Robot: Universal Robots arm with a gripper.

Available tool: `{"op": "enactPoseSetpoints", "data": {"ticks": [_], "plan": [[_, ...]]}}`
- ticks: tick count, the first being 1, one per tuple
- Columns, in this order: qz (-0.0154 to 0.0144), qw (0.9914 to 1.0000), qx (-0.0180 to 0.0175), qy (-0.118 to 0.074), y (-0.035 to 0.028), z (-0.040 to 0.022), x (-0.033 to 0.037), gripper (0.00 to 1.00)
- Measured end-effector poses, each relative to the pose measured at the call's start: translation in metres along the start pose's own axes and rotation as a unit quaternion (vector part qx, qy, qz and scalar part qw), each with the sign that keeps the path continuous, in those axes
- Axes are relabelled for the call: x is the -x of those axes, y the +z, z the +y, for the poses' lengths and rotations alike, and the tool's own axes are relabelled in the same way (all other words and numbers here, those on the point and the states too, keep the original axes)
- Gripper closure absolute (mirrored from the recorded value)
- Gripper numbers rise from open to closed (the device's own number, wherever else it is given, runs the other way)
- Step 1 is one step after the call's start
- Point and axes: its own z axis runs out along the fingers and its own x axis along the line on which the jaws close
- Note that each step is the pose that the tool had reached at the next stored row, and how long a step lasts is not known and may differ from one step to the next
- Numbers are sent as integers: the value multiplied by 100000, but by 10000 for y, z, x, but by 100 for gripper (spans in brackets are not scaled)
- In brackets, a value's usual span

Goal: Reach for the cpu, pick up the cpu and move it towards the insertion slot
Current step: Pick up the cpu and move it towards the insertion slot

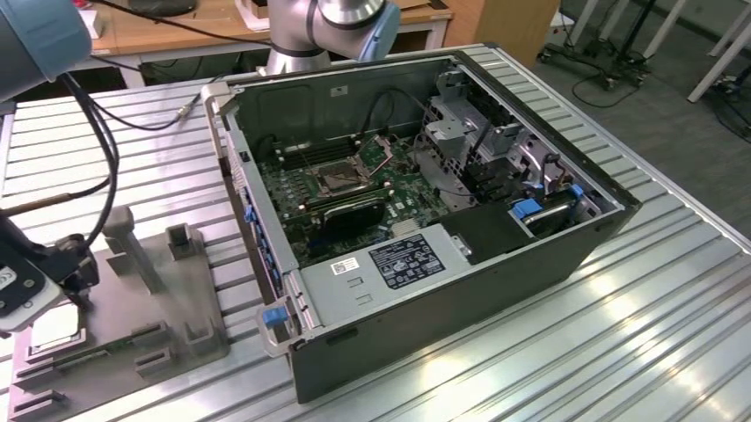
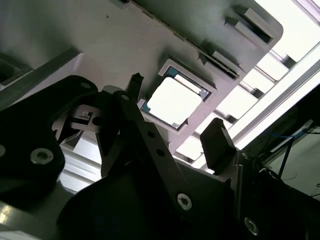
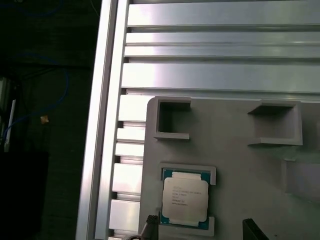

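One computer case (image 1: 470, 303) sits on one slatted metal table (image 1: 657, 308). Inside the case are one insertion slot (image 1: 340, 180) and one white-labelled power supply (image 1: 393, 262). Beside the case, on the exterior view's left, is one grey tray (image 1: 132, 309) holding one cpu (image 3: 186, 202). One robot arm (image 1: 329, 22) carries one gripper (image 2: 175, 100) with two fingers (image 2: 217, 142).

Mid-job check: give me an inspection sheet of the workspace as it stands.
Surface: slatted metal table.
Job's things: cpu lies flat in its recess of the grey tray; insertion slot sits inside the open computer case.
Clutter: nothing seen.
Grippers: gripper open, over the cpu, not gripping it.
Cables: black cables hang on the exterior view's left.
Surroundings: wooden desk and wheeled stands beyond the table.
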Motion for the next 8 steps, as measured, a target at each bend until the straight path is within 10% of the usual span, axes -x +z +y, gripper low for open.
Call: {"op": "enactPoseSetpoints", "data": {"ticks": [8], "plan": [[6, 100000, 65, 6, 58, -4, -3, 26]]}}
